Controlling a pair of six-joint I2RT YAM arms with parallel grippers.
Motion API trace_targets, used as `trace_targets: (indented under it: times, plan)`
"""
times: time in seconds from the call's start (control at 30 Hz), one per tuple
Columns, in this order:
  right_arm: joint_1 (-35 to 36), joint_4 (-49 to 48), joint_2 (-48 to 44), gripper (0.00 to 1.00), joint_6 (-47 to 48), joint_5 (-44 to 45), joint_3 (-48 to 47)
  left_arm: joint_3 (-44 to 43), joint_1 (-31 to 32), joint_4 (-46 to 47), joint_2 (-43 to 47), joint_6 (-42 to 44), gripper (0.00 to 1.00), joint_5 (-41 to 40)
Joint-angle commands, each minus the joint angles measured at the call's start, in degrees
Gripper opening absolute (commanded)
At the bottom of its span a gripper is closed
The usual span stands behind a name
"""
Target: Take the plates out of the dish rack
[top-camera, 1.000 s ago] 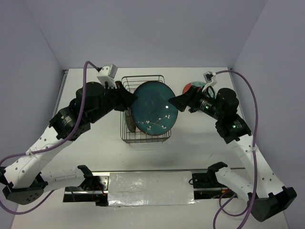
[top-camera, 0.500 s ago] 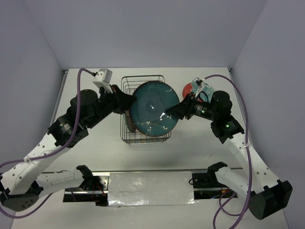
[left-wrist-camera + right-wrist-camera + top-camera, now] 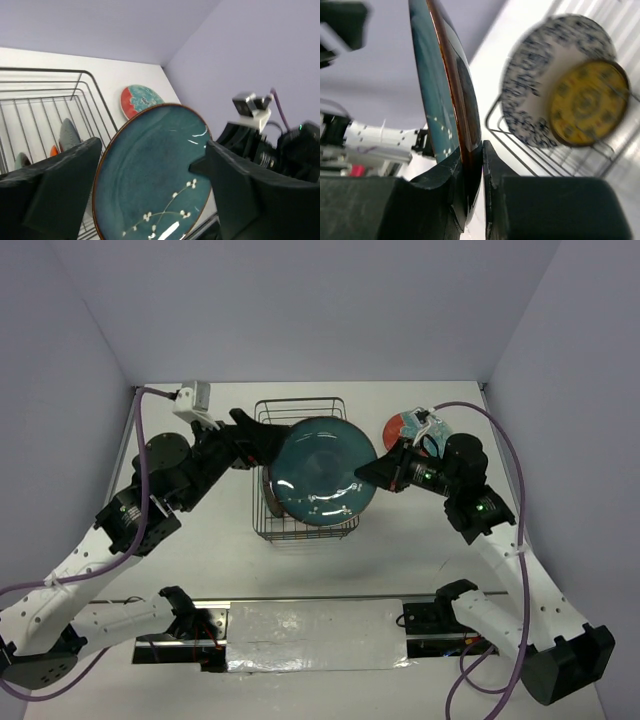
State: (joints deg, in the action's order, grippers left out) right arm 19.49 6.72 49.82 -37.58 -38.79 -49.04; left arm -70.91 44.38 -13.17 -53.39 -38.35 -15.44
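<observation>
Right wrist view: right fingers pinch teal plate rim.

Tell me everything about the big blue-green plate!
The big teal plate is round and glossy, like glazed ceramic, with a brown rim and white blossoms. It is held face up over the dish rack. The right gripper pinches its rim; the left gripper is open beside it.

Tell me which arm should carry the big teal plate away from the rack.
Right. The right pincer is clamped on the teal plate at its rim. The left pincer stands open around it, gripping nothing. The small red-rimmed plate lies on that side too.
</observation>
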Motion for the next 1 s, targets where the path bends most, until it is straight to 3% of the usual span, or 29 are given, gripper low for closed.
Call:
trace_targets:
  times: [0.0, 0.07, 0.13, 0.33, 0.43, 0.57, 0.7, 0.97]
  plan:
    - [-1.81, -2.25, -1.66, 0.0, -3.1, 6.16, -2.38, -3.08, 0.09, 0.19, -0.66, -2.25, 1.0, -10.46]
    - [-5.85, 0.21, -1.48, 0.0, -3.72, 9.6, -3.6, -7.03, 0.18, -8.95, -2.07, -3.13, 0.99, -18.17]
    - [-12.67, 0.13, -0.09, 0.0, -5.91, 7.08, -4.05, -9.5, 0.09, -15.36, -2.51, -3.23, 0.99, -21.37]
    - [-32.28, -6.72, 6.49, 0.0, -16.02, 0.03, -0.98, -3.8, 0.09, -17.15, 4.07, 3.96, 1.0, -23.67]
    - [-37.22, -12.84, 13.07, 0.0, -19.27, 3.35, 1.21, 1.64, 0.09, -16.63, 6.97, 8.79, 0.99, -21.3]
    - [-39.52, -21.21, 24.16, 0.0, -22.7, 6.52, 0.96, 8.49, 0.09, -17.5, 8.47, 13.47, 1.0, -17.69]
    - [-40.32, -22.28, 34.88, 0.0, -20.78, 8.9, -3.51, 11.23, 0.09, -19.0, 9.09, 13.56, 1.0, -18.57]
    - [-40.84, -28.95, 51.59, 0.02, -20.26, 3.9, -9.05, 12.38, 0.09, -19.35, 9.26, 13.65, 1.0, -16.21]
